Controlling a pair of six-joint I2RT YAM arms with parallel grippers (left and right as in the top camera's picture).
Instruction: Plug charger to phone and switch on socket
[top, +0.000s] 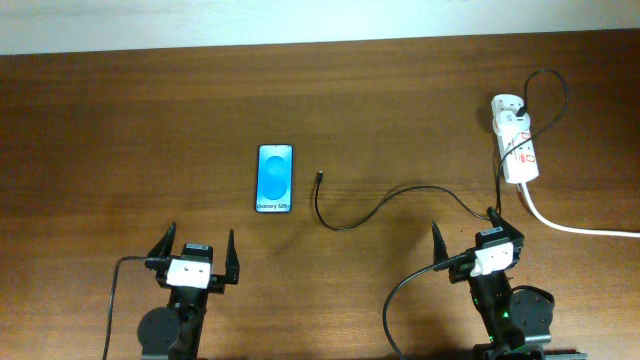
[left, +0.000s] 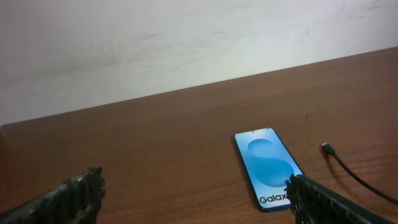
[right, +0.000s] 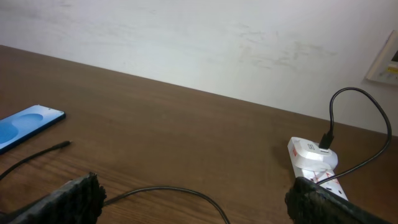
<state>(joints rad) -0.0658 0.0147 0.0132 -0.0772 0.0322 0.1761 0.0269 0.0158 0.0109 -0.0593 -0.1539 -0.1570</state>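
**tableside_a:** Left gripper (top: 201, 233) first: we see its two black fingers spread wide with nothing between them, well above the brown wooden table (top: 120, 130) at the near edge. Its wrist camera agrees, just wood and part of the smartphone beyond the gap.

**rig_b:** Yep, and the right gripper (top: 464, 224) is the same deal: jaws wide apart, empty, twisted a little to one side.

**tableside_a:** The slim rectangular black-edged smartphone (top: 275, 178) lies flat with its bright blue screen up. It's ahead of the left gripper, a touch to its right and well apart from it.

**rig_b:** The thin black charger cable (top: 385, 200) ends in a small black plug tip (top: 319, 176) lying on the wood just right of the smartphone, not touching it. From there we follow the cable looping toward the near edge and snaking right. It passes close by the right gripper's outer finger (we can't tell if it touches), then climbs to the white adapter (top: 508, 104).

**tableside_a:** That adapter sits in the far end of the white oblong power strip (top: 522, 152) with red marks, far right of the table. Its thick white cord (top: 575, 228) runs off the right edge. The switch position is too small for us to tell.
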